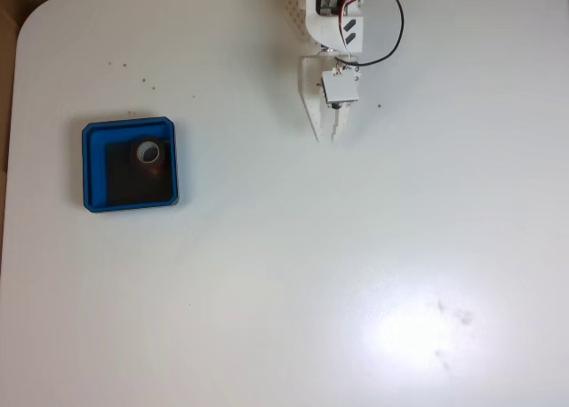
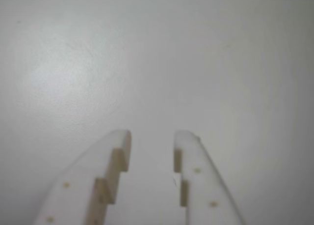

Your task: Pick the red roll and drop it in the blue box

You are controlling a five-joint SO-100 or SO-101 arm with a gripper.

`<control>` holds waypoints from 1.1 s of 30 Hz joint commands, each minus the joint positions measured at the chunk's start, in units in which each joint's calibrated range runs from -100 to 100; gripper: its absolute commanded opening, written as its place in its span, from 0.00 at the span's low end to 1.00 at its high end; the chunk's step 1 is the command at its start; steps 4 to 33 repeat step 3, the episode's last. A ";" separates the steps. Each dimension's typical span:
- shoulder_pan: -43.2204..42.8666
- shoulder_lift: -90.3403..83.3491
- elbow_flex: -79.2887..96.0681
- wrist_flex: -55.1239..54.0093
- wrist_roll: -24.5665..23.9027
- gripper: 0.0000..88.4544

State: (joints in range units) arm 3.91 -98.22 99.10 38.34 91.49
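The blue box (image 1: pixel 89 169) sits on the left part of the white table in the fixed view. Inside it, on the black bottom near the upper middle, lies the red roll (image 1: pixel 155 165), its pale hollow centre facing up. My gripper (image 1: pixel 327 137) hangs far to the right of the box, near the table's top edge, pointing down the picture. In the wrist view its white fingers (image 2: pixel 110 166) stand a little apart, and my gripper (image 2: pixel 152 136) is nearly shut with only bare table between them.
The white arm base with black and red cables (image 1: pixel 391 25) stands at the top edge. A few small dark specks (image 1: pixel 124 67) dot the table above the box. The table's rounded corner (image 1: pixel 36 16) is at top left.
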 commanded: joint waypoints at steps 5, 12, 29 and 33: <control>-0.15 -0.02 0.72 -0.80 0.02 0.09; -0.15 -0.02 0.72 -0.80 0.02 0.09; -0.15 -0.02 0.72 -0.80 0.02 0.09; -0.15 -0.02 0.72 -0.80 0.02 0.09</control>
